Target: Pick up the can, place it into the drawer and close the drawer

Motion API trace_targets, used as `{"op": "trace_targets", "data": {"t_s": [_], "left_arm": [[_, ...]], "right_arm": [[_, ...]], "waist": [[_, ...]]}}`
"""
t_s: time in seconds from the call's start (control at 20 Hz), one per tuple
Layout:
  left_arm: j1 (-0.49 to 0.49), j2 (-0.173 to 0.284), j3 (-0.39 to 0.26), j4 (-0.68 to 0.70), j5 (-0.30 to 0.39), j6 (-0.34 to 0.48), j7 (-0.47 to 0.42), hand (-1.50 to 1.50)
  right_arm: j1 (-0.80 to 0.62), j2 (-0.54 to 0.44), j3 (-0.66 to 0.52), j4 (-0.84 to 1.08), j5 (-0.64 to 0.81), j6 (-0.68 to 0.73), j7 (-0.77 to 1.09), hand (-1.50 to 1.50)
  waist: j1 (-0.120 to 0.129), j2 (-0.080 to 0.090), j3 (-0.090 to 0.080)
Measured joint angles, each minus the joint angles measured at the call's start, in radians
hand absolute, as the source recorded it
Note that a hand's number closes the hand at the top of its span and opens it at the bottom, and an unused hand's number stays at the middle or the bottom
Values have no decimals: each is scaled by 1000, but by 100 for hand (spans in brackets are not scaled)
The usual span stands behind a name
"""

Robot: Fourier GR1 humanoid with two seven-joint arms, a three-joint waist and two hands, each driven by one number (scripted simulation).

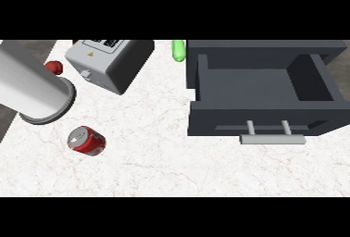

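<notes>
A red can (87,140) with a silver top stands upright on the white marble counter (171,166), at the left. The dark grey drawer (205,83) stands pulled open at the right, and nothing lies in it. Its pale bar handle (272,138) points toward the view's lower edge. The can is well to the left of the drawer's front panel, with bare counter between them. Neither hand shows in the head view.
A big pale grey cylinder (31,85) slants in from the upper left, just above the can. A grey box-shaped appliance (109,62) sits behind it, with a small red thing (54,67) beside it. A green object (178,50) lies by the drawer's back left corner.
</notes>
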Motion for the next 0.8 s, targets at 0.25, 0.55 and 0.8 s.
{"op": "trace_targets", "data": {"t_s": [0.25,0.55,0.8], "left_arm": [[-32,-22,34,12,60,28,54,-150],[-74,-32,80,41,156,59,120,-150],[-94,-73,58,102,153,66,102,-150]], "right_arm": [[43,6,-38,-2,-30,55,-30,-150],[68,6,-77,8,-60,107,-48,-150],[110,2,-146,-19,-133,157,-40,-150]], "waist": [[-2,0,0],[-2,1,0],[-6,1,0]]}}
